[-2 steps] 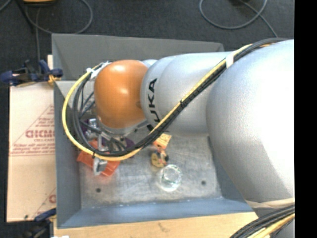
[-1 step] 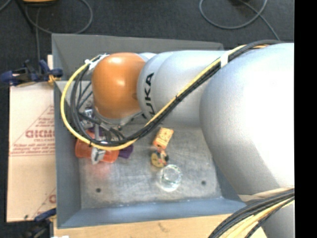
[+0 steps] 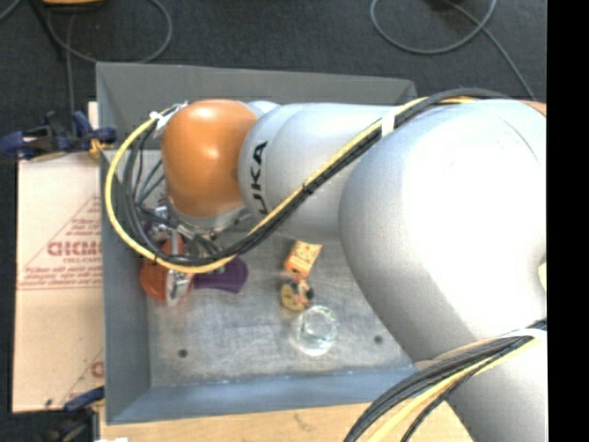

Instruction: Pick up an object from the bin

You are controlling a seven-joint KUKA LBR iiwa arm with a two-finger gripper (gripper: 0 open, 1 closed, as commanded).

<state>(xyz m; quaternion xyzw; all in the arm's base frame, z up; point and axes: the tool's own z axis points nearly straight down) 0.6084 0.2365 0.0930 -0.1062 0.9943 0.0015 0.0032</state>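
My gripper [image 3: 177, 284] reaches down at the left side of the bin, under the arm's orange cover. Its tip sits between an orange-red rounded thing [image 3: 152, 280] near the left wall and a purple thing [image 3: 225, 277] just to its right. It is close against both, and whether it touches either is hidden. Cables and the wrist cover the upper part of both things.
To the right on the bin floor lie a small yellow-orange box [image 3: 302, 257], a small dark-and-yellow figure [image 3: 294, 294] and a clear glass ball [image 3: 316, 330]. The arm's thick body covers the bin's right and back. The left wall is close to the gripper.
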